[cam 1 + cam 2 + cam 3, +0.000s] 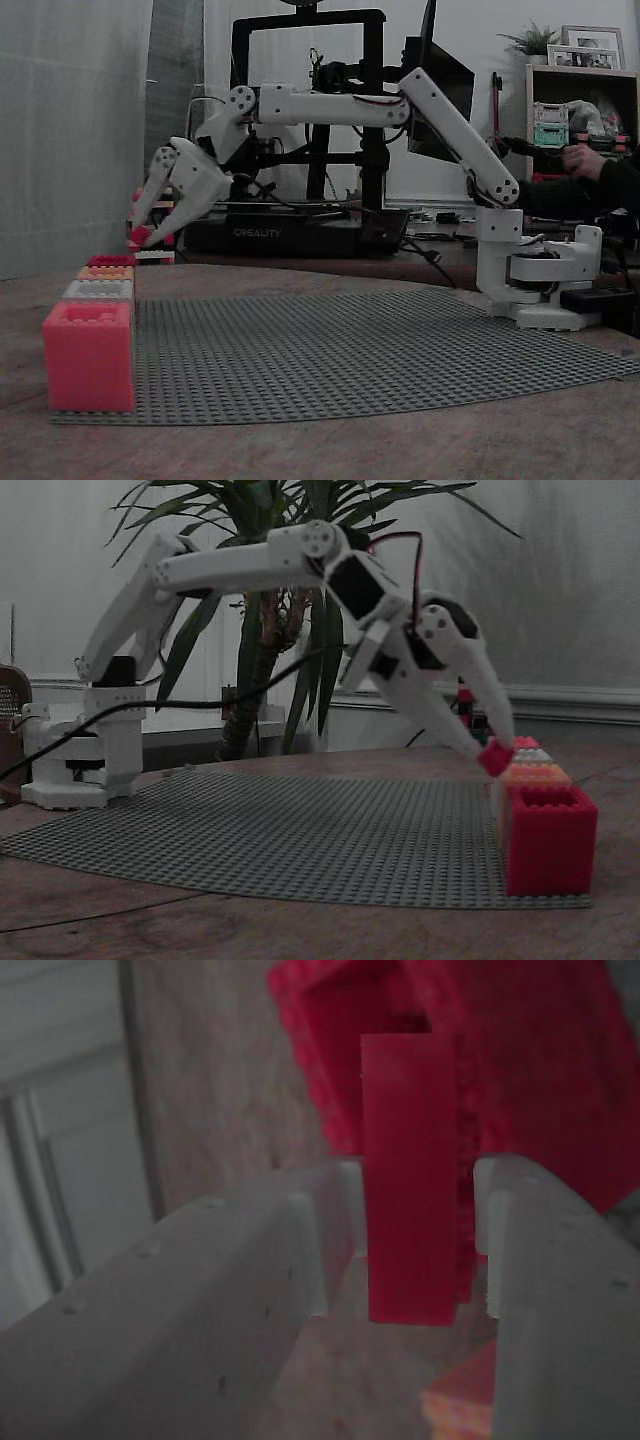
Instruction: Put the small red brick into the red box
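Observation:
The small red brick [140,236] [494,758] [410,1190] is pinched between the white fingers of my gripper [146,233] [492,754] [415,1220], which is shut on it. The brick hangs in the air over the row of boxes at the baseplate's edge. The red box [110,260] [550,840] [540,1080] is the dark crimson one at one end of that row, farthest in one fixed view and nearest in the other. In the wrist view its open cavity lies just beyond the brick's tip.
A grey studded baseplate [350,350] [280,825] covers the table. The row also holds an orange box [104,272] [535,776], a white box [98,290] and a pink-red box [88,355]. A black 3D printer [300,130] stands behind, and a plant [270,580].

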